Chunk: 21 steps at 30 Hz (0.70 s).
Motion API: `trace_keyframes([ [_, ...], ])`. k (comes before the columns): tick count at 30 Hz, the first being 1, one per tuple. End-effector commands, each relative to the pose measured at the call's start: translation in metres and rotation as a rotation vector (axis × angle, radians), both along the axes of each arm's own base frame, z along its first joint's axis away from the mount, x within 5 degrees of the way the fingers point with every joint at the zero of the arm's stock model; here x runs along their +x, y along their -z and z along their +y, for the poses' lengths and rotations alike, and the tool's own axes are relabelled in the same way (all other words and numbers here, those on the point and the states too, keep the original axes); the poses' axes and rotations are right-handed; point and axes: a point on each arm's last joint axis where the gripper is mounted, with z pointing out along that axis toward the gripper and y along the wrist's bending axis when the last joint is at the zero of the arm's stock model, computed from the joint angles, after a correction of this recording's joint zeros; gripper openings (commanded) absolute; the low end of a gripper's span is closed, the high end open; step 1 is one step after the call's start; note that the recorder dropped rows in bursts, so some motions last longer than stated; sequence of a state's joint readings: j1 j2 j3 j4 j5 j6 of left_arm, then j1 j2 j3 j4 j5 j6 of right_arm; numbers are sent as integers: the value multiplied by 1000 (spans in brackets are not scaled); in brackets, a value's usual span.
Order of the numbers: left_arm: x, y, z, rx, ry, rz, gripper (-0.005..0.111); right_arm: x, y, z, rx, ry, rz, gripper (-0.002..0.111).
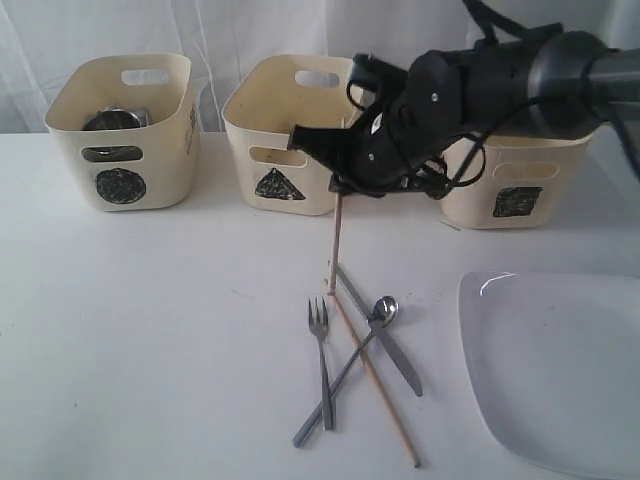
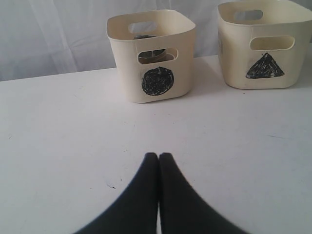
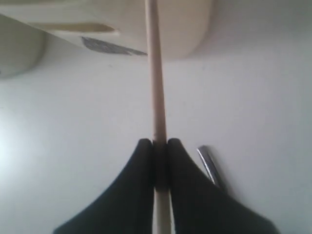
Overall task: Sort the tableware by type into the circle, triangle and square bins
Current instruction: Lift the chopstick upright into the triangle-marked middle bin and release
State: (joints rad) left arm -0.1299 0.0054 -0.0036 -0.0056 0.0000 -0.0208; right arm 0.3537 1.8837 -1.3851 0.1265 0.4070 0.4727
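My right gripper [image 1: 338,182] [image 3: 160,142] is shut on one wooden chopstick [image 1: 334,245] [image 3: 155,73], which hangs nearly upright with its lower tip close to the table, in front of the triangle bin [image 1: 285,140]. The second chopstick [image 1: 375,385] lies on the table, crossed with the spoon, beside the knife [image 1: 385,345] [image 3: 210,165] and fork [image 1: 321,360]. The large white plate [image 1: 560,370] sits at the front right. Steel ware [image 1: 113,120] shows inside the circle bin [image 1: 125,130] [image 2: 151,58]. The square bin [image 1: 510,190] is partly hidden behind the right arm. My left gripper [image 2: 159,155] is shut and empty above bare table, out of the exterior view.
The three cream bins stand in a row along the back before a white curtain. The left wrist view also shows the triangle bin [image 2: 263,48] to the side of the circle bin. A cream bin wall [image 3: 185,29] with a black mark lies just beyond the held chopstick.
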Motion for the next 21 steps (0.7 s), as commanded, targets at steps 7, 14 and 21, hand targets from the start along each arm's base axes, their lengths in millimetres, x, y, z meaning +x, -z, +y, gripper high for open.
trace_keyframes([
  [7, 0, 1, 0, -6, 3, -1, 0, -17, -64, -26, 50, 25, -519, 0],
  [14, 0, 1, 0, -6, 3, -1, 0, 14, -65, -55, 131, 201, -662, 0],
  [21, 0, 1, 0, -6, 3, -1, 0, 43, -76, -51, 135, 196, -698, 0],
])
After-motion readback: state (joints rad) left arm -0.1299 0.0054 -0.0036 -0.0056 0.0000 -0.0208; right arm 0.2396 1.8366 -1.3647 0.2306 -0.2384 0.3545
